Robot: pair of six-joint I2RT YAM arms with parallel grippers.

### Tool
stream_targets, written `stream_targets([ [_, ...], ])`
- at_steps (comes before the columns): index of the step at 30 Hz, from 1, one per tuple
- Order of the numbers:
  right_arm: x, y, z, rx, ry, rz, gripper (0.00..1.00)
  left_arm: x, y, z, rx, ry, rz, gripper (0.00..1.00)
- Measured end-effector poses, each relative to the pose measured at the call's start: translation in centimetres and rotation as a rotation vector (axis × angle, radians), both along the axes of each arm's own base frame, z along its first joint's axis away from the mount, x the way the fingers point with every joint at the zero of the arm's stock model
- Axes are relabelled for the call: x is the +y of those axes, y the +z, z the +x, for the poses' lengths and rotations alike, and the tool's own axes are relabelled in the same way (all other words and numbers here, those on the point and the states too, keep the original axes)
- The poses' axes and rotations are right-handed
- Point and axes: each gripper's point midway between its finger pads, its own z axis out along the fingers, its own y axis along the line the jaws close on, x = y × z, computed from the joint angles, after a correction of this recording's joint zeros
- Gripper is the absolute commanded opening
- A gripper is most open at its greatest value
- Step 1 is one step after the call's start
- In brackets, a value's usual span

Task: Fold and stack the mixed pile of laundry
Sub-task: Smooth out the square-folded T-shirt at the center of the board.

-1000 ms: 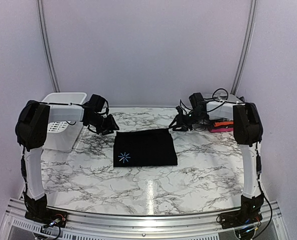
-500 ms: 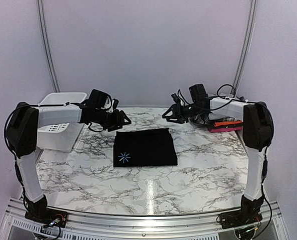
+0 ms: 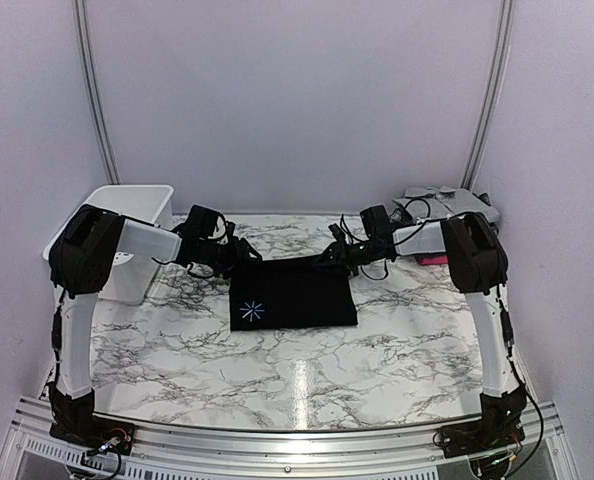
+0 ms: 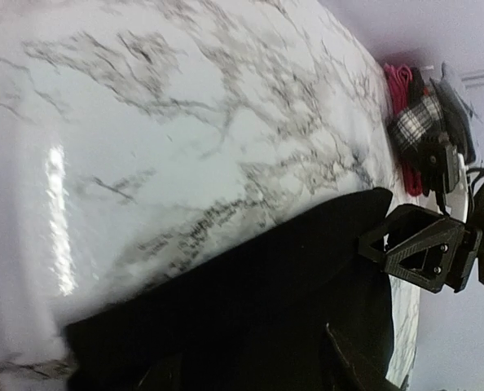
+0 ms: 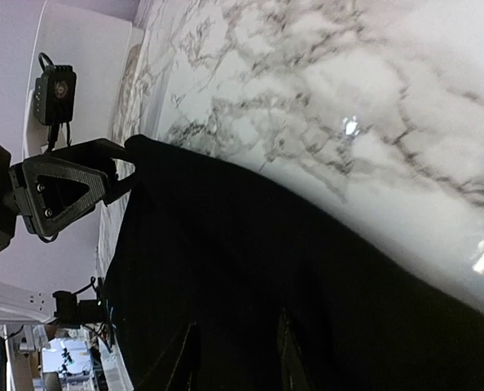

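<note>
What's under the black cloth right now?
Only the marble table shows around the black cloth. It lies flat with no visible bulge, but anything thin beneath it is covered and cannot be seen.

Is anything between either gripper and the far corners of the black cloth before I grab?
Nothing visible does. The left gripper and the right gripper each sit right at a far corner of the black cloth, with only marble table around them. The white basket stands off to the left.

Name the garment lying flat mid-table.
The black cloth with the white star print; the grey piece, plaid piece and pink piece are heaped at the far right corner.
</note>
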Motion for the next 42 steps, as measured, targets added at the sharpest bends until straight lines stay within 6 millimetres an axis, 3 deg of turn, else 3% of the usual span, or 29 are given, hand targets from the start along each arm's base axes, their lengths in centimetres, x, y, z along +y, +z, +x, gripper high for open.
stream_targets([
  [3,-1.6,0.2,1.6,-0.027,-0.052,-0.011,0.39,2.3,-0.1,1.7,-0.007,0.074,0.004,0.6],
  [8,-3.3,0.7,2.7,-0.034,-0.093,-0.009,0.47,5.3,-0.7,2.6,0.001,0.144,0.031,0.65],
  [12,-3.6,3.0,2.4,-0.045,-0.098,-0.007,0.55,6.0,0.0,1.7,-0.016,0.129,0.085,0.75],
  [16,-3.0,8.3,0.5,-0.103,-0.073,0.009,0.58,4.9,4.5,-0.3,-0.1,0.063,0.131,0.87],
  [18,-2.0,11.1,-1.2,-0.145,-0.045,0.027,0.58,3.1,8.0,-1.7,-0.173,0.009,0.117,0.89],
  [21,1.1,13.8,-5.9,-0.167,0.033,0.07,0.58,-1.3,12.4,-5.1,-0.254,-0.107,0.053,0.9],
  [23,3.0,13.2,-8.8,-0.138,0.084,0.087,0.57,-3.8,13.2,-7.1,-0.267,-0.174,0.012,0.9],
  [26,5.1,9.4,-12.4,-0.039,0.139,0.079,0.56,-6.8,11.2,-10.3,-0.214,-0.259,-0.038,0.9],
  [28,5.0,6.2,-13.8,0.037,0.142,0.056,0.55,-7.1,8.2,-11.5,-0.14,-0.269,-0.041,0.9],
  [31,3.5,1.1,-14.6,0.143,0.117,0.007,0.54,-5.9,2.7,-12.1,-0.023,-0.241,0.001,0.89],
  [33,2.8,0.5,-14.7,0.15,0.125,0.035,0.53,-5.2,0.3,-12.7,0.021,-0.232,0.007,0.89],
  [39,1.0,0.2,-15.9,0.125,0.114,0.061,0.53,-3.3,0.3,-13.8,-0.017,-0.193,-0.01,0.9],
  [42,0.1,0.4,-17.3,0.136,0.11,0.055,0.53,-1.9,0.5,-15.2,-0.024,-0.18,0.005,0.98],
])
